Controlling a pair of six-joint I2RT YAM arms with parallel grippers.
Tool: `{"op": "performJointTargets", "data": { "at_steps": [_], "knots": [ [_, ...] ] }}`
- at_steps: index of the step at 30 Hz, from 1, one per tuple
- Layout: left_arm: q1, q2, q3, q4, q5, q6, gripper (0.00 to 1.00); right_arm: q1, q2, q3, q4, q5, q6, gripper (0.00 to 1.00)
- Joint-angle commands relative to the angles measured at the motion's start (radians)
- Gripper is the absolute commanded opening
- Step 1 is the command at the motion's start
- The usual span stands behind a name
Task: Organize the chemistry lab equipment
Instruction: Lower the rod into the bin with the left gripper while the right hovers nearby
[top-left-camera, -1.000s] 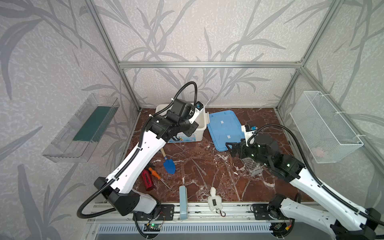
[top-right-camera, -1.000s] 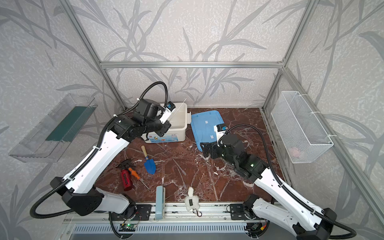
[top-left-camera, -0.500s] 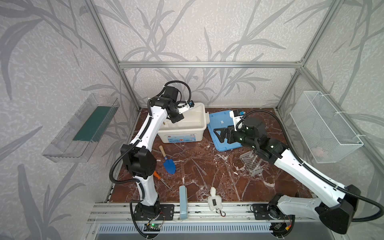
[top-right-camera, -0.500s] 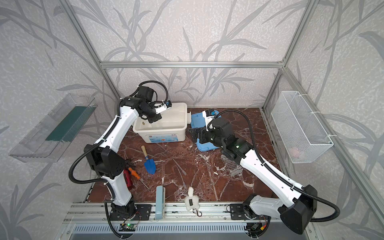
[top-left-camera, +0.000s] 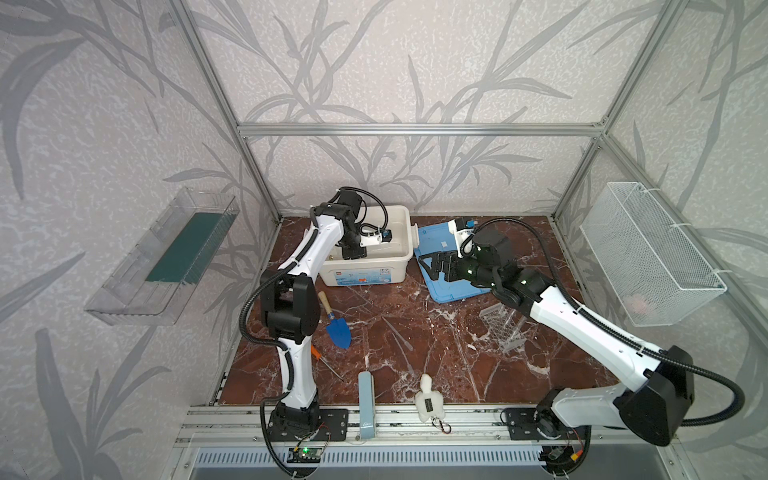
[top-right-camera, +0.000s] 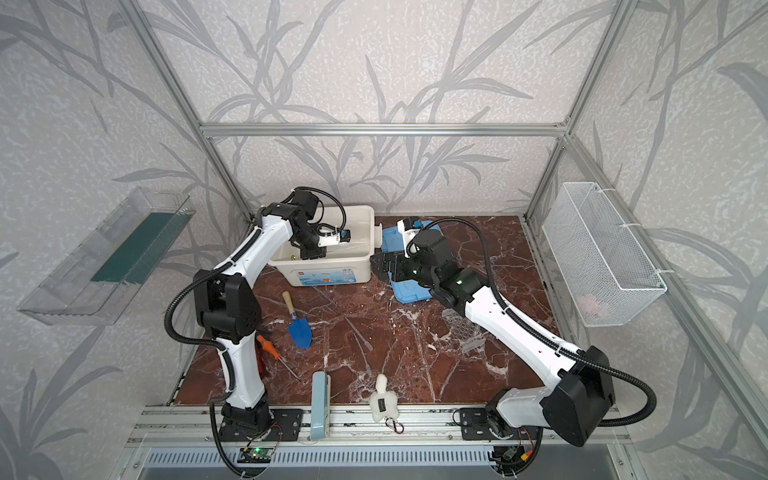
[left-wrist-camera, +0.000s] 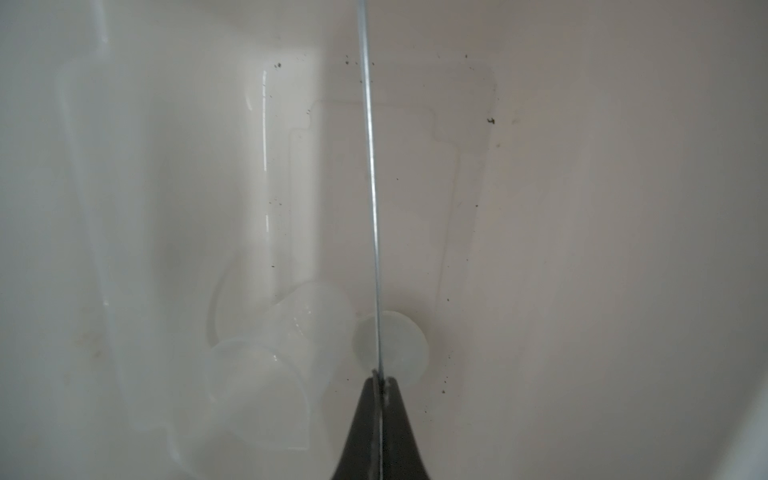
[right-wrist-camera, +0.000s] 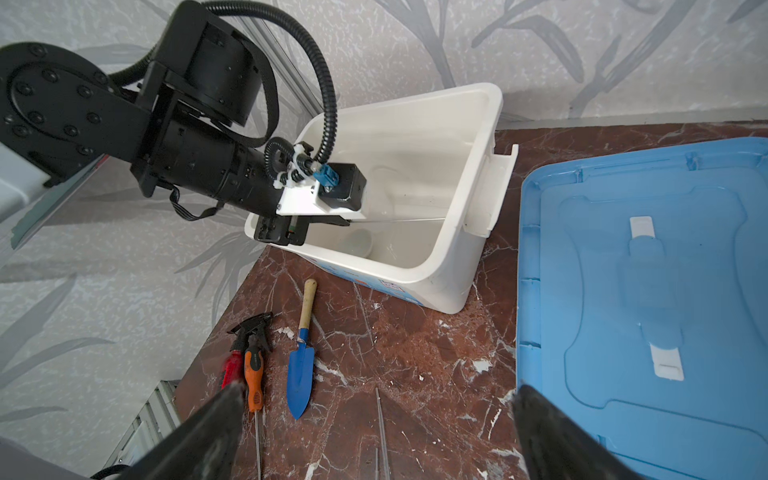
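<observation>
Brown marble tabletop (top-left-camera: 415, 374), leaf-papered walls.

Top views (both): a white bin (top-left-camera: 365, 277) stands at 11 o'clock, with a blue lid (top-left-camera: 457, 291) lying flat just beside it at 1 o'clock. The left gripper (top-left-camera: 353, 254) reaches down inside the bin. The right gripper (top-left-camera: 434, 266) hangs above the lid's left edge, jaws spread wide and holding nothing. A clear rack (top-left-camera: 500, 328) lies at 4 o'clock beside the right forearm. Loose rods (top-left-camera: 397, 332) lie near centre. A trowel (top-left-camera: 337, 328) and a screwdriver (top-right-camera: 268, 347) lie at 8 o'clock.

Left wrist: the left gripper (left-wrist-camera: 380, 378) has its jaws pressed together on one thin rod (left-wrist-camera: 372, 187), which runs out over the bin's floor. On that floor a beaker (left-wrist-camera: 282, 345) lies on its side, just beside a round dish (left-wrist-camera: 399, 345).

Right wrist: the wide-parted fingers (right-wrist-camera: 208, 432) frame bare marble and the loose rods (right-wrist-camera: 380, 415). The held rod (right-wrist-camera: 399, 220) spans the bin's interior, with the dish (right-wrist-camera: 357, 243) beneath it.
</observation>
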Motion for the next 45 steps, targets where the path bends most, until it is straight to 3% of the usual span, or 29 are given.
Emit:
{"op": "performJointTargets", "data": {
  "at_steps": [1,5,17,36,39,45],
  "knots": [
    [0.023,0.009,-0.03,0.035,0.035,0.047,0.0,-0.004,0.064,0.067,0.038,-0.081,0.018,1.0],
    [0.029,0.04,-0.05,0.047,0.017,0.048,0.0,0.004,0.15,0.147,0.026,-0.148,0.023,0.97],
    [0.038,0.106,-0.084,0.095,0.032,0.016,0.0,0.038,0.285,0.285,-0.04,-0.182,0.016,0.97],
    [-0.012,0.141,-0.034,0.025,-0.059,-0.006,0.0,0.039,0.263,0.228,-0.021,-0.15,0.03,0.97],
    [-0.013,0.156,-0.021,-0.004,-0.064,-0.005,0.05,0.039,0.258,0.221,-0.024,-0.145,0.025,0.97],
    [-0.007,0.182,-0.016,0.036,-0.096,-0.021,0.07,0.038,0.254,0.216,-0.024,-0.141,0.019,0.97]
  ]
}}
